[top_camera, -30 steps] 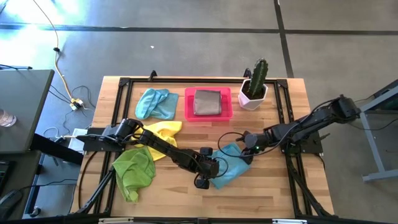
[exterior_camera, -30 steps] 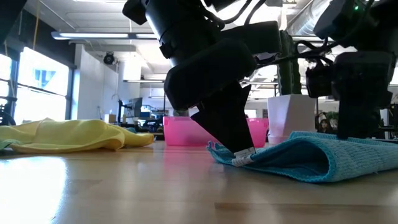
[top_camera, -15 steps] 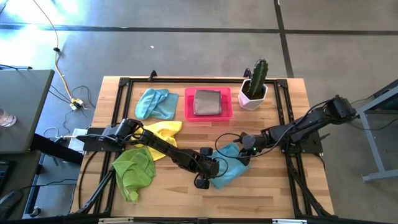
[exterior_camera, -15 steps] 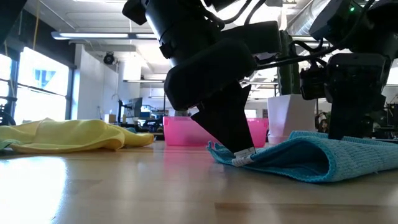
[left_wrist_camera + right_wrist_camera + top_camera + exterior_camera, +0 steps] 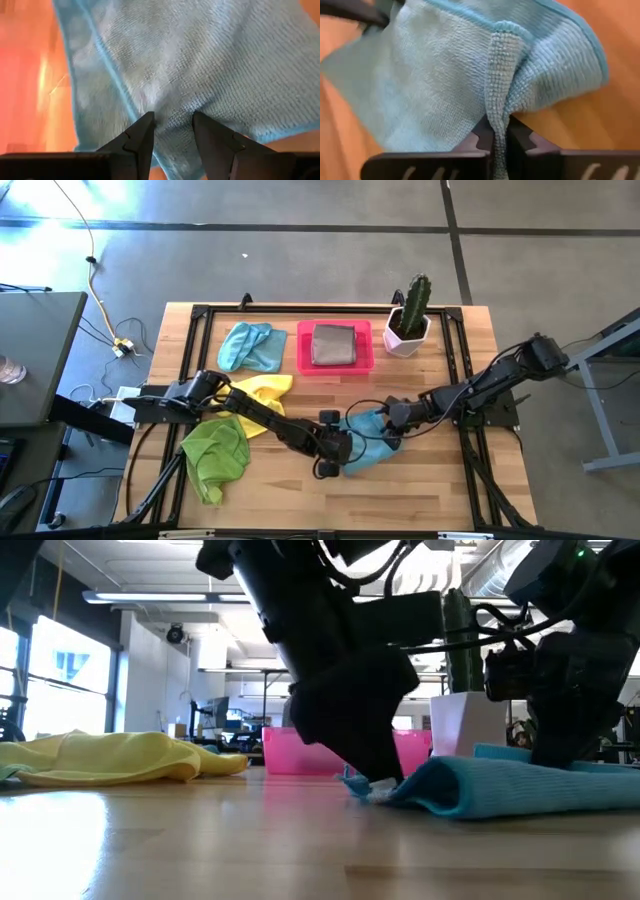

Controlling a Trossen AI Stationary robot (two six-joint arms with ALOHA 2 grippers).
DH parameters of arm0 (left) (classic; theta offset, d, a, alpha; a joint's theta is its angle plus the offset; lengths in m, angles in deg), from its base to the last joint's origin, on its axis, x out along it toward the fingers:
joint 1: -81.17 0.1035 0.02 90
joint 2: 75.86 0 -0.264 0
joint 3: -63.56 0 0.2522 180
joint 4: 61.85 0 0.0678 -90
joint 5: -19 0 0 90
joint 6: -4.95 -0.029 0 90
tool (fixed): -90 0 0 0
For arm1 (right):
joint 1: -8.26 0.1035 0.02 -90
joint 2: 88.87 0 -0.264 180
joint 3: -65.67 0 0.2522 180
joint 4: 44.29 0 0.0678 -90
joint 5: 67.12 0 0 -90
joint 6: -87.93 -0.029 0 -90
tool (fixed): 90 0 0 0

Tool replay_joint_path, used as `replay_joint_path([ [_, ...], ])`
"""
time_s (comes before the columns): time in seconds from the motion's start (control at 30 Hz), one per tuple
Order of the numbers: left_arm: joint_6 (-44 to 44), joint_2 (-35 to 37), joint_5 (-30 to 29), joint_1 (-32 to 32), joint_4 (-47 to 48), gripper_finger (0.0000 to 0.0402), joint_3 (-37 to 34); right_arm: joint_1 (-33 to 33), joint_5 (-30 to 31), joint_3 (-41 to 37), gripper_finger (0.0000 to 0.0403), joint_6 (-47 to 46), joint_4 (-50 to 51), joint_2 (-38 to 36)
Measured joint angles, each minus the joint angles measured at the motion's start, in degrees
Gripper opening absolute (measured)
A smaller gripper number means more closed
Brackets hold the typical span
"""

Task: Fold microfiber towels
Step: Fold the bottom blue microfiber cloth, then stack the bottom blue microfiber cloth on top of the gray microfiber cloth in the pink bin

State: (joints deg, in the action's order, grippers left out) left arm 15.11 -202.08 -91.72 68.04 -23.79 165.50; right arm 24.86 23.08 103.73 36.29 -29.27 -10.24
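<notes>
A light blue microfiber towel point(image 5: 366, 442) lies bunched on the wooden table, right of centre and toward the near edge. My left gripper point(image 5: 336, 452) is on its left, near end, part open around the cloth. My right gripper point(image 5: 392, 420) is on its far right end, shut on a raised edge. Another light blue towel point(image 5: 250, 345), a yellow one point(image 5: 262, 392) and a lime green one point(image 5: 215, 450) lie crumpled on the table's left half. A folded grey towel point(image 5: 334, 343) rests in the pink tray point(image 5: 304, 350). My left gripper has a gathered bit of the towel point(image 5: 172, 112) between its two fingers, close to the hemmed side edge. The fingers point(image 5: 372, 768) slant down from the table's left. That end of the towel, with its white label point(image 5: 381, 790), rests on the table. My right gripper pinches a stood-up stretch of the towel's hemmed edge point(image 5: 499, 107) between its two fingers. It slants down onto the cloth from the table's right. A rounded fold point(image 5: 555, 75) bulges beside the fingers, and the cloth lies on the table.
A cactus in a white pot point(image 5: 408, 320) stands at the far right, beside the pink tray. Bare wood lies along the near edge and at the near right.
My right gripper has shut on the blue towel's edge and has crept toward the table's left. The towel has been drawn together and shows shorter from above; seen from table height, its raised fold sits a little higher. My left gripper has turned a little at the wrist.
</notes>
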Motion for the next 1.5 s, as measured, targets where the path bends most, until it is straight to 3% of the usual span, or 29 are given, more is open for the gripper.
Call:
replay_joint_path([
  [0.37, 7.5, 10.4, -0.5, -4.5, 15.7, 0.0126, 0.2, -0.1, 3.5, 3.1, 0.0002, -5.3, 1.9, -0.1],
  [0.6, 12.1, 16.4, -1.1, -8.8, 22.8, 0.0126, 0.2, -2.9, 10.3, 12.7, 0.0001, 4.1, 5.9, -0.1],
  [0.87, 12.4, 21.2, -0.9, -14.8, 24.5, 0.0126, 0.3, -12.2, 11.2, 20.5, 0.0, 12.0, 6.3, 0.6],
  [1.1, 16.1, 24.4, -0.9, -19.0, 25.6, 0.0126, 0.3, -18.3, 6.5, 29.9, 0.0, 18.5, 6.4, 9.5],
  [1.3, 18.3, 25.5, -1.3, -21.1, 25.9, 0.0126, 0.3, -21.6, 5.6, 42.8, 0.0, 27.0, 6.1, 17.2],
  [1.5, 19.3, 26.1, -1.1, -22.4, 26.7, 0.0126, 0.3, -26.8, 3.7, 56.1, 0.0, 29.2, 6.3, 26.1],
])
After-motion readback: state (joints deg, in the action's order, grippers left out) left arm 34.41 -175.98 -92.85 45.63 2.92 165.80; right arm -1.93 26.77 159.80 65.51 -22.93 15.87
